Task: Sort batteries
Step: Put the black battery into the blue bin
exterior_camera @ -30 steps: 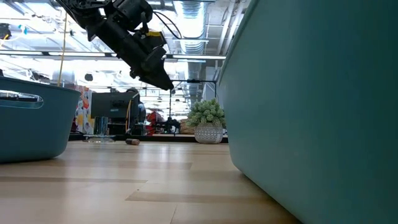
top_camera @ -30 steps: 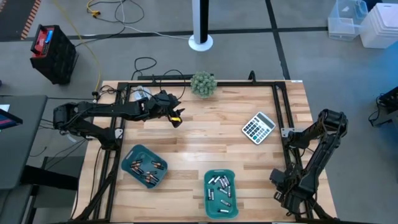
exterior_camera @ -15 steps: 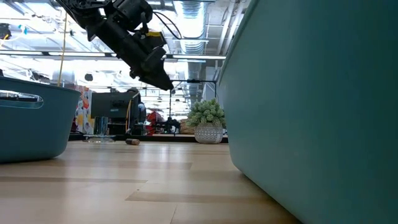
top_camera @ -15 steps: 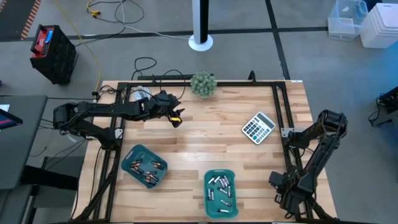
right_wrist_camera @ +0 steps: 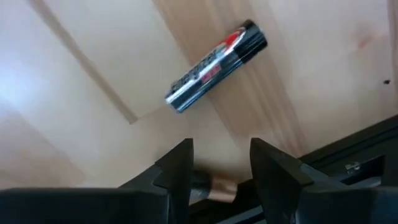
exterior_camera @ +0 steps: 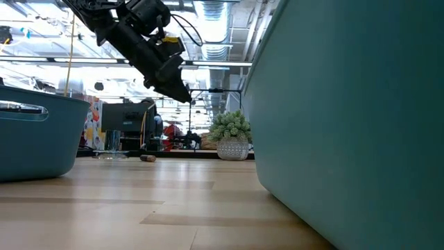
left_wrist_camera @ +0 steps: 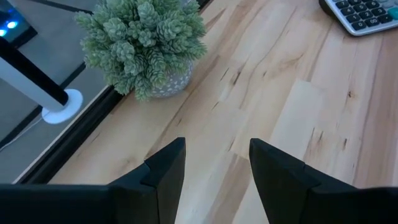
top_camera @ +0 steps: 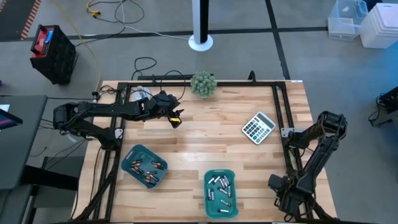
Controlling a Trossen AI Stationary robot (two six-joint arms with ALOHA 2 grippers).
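Two teal trays sit near the front edge. The left tray [top_camera: 144,165] holds several dark batteries and the right tray [top_camera: 221,193] several silvery ones. A silvery battery with a red mark [right_wrist_camera: 216,66] lies on its side on the wood. A dark battery with a coppery end [right_wrist_camera: 213,185] lies by the black rail, seen in the gap between my right gripper's fingers. My right gripper [right_wrist_camera: 221,163] points down at the front right [top_camera: 278,182], open. My left gripper [top_camera: 176,118] hangs open above the far left of the table [left_wrist_camera: 217,155], nothing between its fingers.
A grey calculator [top_camera: 258,127] lies at the right. A potted plant [top_camera: 203,84] stands at the far edge, just ahead of my left gripper [exterior_camera: 177,87]. A black frame rail [right_wrist_camera: 348,162] runs close beside my right gripper. Bare wood lies at the table's middle.
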